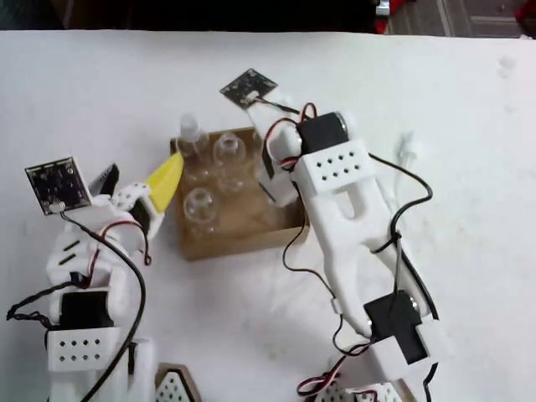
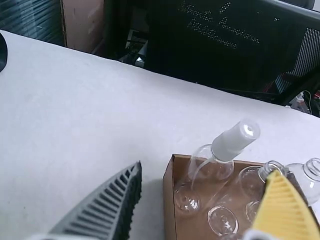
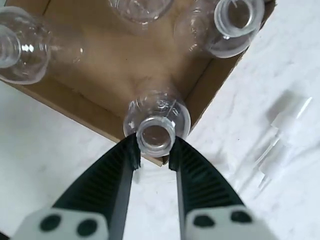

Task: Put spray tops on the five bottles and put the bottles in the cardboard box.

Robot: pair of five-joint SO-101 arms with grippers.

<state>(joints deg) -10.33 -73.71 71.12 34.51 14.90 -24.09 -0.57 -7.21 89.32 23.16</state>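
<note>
Overhead, the cardboard box [image 1: 243,243] sits in the middle of the white desk [image 1: 100,84] with clear bottles standing inside it. One capped bottle [image 1: 191,132], wearing a spray top, stands in the box's far left corner. The uncapped bottles [image 1: 228,152] beside it have bare necks. The left gripper [image 1: 144,167] rests just left of the box. Its yellow finger [image 1: 167,178] is close by the box's left wall and its grey finger [image 1: 105,177] is well apart from it, so the jaws are spread with nothing between them. The right arm [image 1: 335,167] stretches in from the near right and bends down over the box's right side. Loose spray tops [image 1: 408,151] lie on the desk to the right of the box.

From the left wrist, the grey finger [image 2: 107,210] hangs over bare desk outside the box wall [image 2: 169,200], while the yellow finger [image 2: 285,210] overlaps the box. The capped bottle [image 2: 220,155] stands just inside the corner, with bare-necked ones to the right of it.

From the right wrist, the right gripper [image 3: 155,146] is clamped on the neck of the held bottle [image 3: 157,112], with one black finger [image 3: 122,180] pressed to each side. This bottle has no spray top and sits at a corner of the box, on the side toward the loose spray tops [image 3: 290,125]. Whether its base rests on the box floor cannot be told. Other uncapped bottles [image 3: 22,50] stand farther inside.
</note>
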